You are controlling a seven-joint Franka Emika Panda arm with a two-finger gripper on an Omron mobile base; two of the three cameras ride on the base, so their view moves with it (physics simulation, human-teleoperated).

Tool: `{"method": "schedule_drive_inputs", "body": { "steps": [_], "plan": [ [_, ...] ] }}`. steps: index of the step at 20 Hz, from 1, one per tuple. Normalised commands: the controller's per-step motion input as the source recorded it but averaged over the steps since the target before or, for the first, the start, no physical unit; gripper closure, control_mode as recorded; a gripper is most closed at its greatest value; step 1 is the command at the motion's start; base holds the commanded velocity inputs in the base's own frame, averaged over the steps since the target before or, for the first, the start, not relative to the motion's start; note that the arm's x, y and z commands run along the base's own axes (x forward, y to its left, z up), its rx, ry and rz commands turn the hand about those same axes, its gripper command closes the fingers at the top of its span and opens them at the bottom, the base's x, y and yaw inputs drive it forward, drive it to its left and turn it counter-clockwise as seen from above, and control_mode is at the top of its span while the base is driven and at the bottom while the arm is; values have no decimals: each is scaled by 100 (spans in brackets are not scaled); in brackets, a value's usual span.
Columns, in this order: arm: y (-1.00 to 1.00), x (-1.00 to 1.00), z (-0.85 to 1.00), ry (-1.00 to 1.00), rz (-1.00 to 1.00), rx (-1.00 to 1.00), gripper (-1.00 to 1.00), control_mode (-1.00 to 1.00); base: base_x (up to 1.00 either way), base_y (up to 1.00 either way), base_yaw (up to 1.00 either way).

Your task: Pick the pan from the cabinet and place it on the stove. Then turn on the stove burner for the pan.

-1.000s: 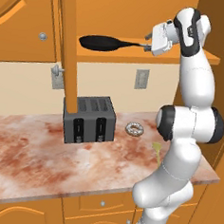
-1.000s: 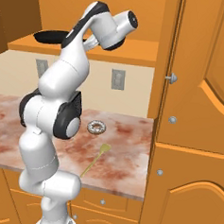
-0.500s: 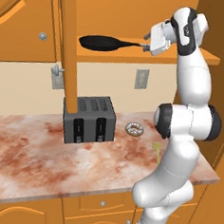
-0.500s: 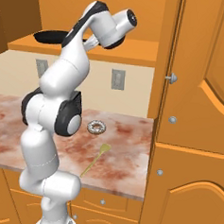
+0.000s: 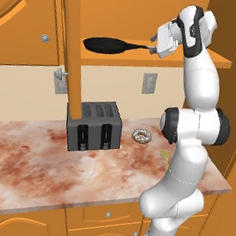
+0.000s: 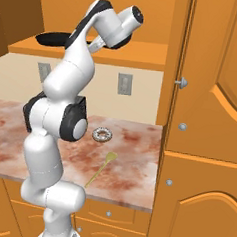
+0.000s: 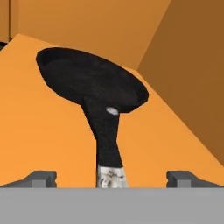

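Nothing much has moved since a second ago: my arm stays raised at the cabinet (image 5: 37, 28), where the pan (image 7: 92, 81) lies flat on the shelf. It looks rigid and bowl-heavy. My gripper (image 7: 111, 179) stands released, straddling the long handle's end, the natural hold.

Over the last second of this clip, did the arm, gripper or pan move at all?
The arm and gripper moved slightly; the pan did not. The gripper stays open at the end of the pan handle on the cabinet shelf, nothing gripped. The toaster and doughnut sit where they were.
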Motion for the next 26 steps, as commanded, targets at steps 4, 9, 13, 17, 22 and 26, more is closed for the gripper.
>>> {"method": "schedule_drive_inputs", "body": {
  "steps": [4,9,13,17,22,26],
  "plan": [
    [0,10,-21,0,0,-6,-100,-100,0,0,0],
    [0,7,-24,0,0,-6,-100,-100,0,0,0],
    [0,7,-28,0,0,-7,-100,-100,0,0,0],
    [0,7,-31,0,0,-8,-100,-100,0,0,0],
    [0,6,-37,2,0,-8,-100,-100,0,0,0],
    [0,7,-40,3,0,-8,-100,-100,0,0,0]
  ]
}}
